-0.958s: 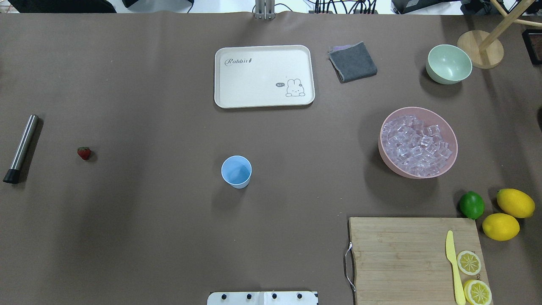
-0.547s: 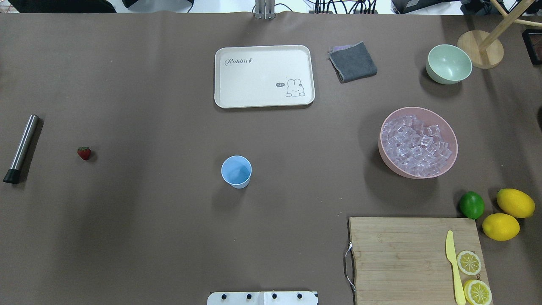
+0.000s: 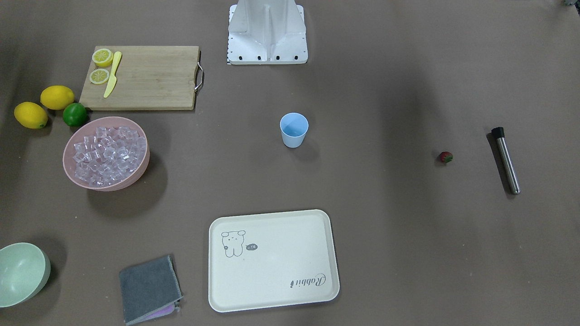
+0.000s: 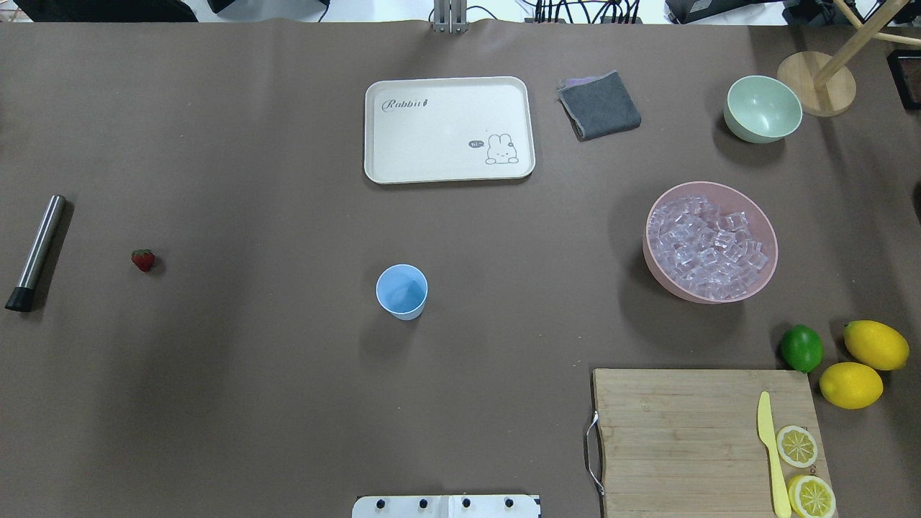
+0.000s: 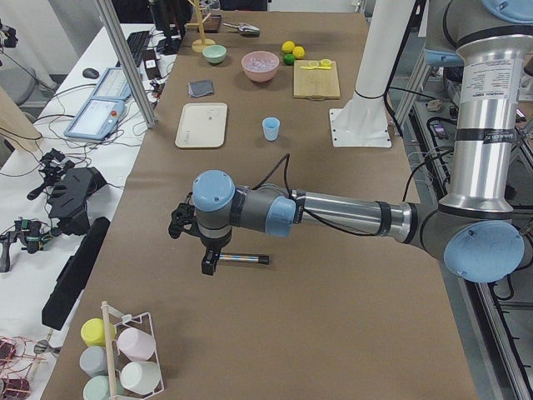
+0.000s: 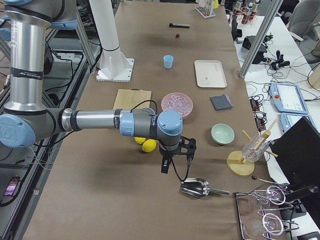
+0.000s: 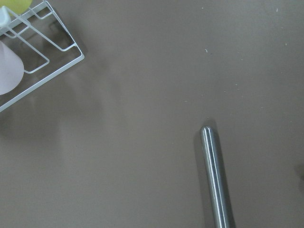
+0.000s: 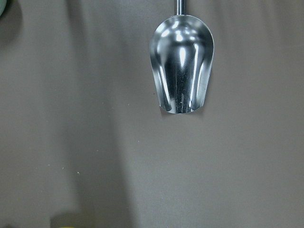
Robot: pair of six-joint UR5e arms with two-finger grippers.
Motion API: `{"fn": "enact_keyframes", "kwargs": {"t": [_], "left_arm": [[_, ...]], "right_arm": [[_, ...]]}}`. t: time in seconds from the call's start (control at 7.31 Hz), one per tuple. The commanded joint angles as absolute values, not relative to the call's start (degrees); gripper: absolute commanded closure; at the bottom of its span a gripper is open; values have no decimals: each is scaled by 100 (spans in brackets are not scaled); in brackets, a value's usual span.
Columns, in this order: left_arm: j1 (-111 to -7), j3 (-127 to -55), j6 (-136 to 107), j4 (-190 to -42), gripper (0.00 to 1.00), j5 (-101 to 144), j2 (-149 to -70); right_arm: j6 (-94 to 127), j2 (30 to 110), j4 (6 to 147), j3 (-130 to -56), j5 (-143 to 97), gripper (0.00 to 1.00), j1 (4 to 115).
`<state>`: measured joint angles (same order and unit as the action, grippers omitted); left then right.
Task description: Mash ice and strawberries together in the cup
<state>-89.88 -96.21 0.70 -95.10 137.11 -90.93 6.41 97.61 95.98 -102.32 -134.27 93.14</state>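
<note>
The cup stands empty mid-surface, the strawberry toward the left edge. Left jaws and right jaws: wide open.

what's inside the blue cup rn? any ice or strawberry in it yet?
Nothing visible: the cup's bare blue bottom shows. The ice sits in the pink bowl; the strawberry lies on the table. Part of the inner wall is hidden by the rim.
</note>
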Motion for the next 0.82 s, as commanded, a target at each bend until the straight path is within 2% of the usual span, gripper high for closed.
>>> {"fn": "enact_keyframes", "kwargs": {"t": [0.0,0.68], "left_arm": [[-8982,-9624,70,-9510,2,13711,-9105],[-8965,-9606,70,-9510,2,13711,-9114]], "right_arm": [[642,9756,9580,-10222,-13430,0,9308],[607,9765,9571,-10213,-13430,0,9316]]}}
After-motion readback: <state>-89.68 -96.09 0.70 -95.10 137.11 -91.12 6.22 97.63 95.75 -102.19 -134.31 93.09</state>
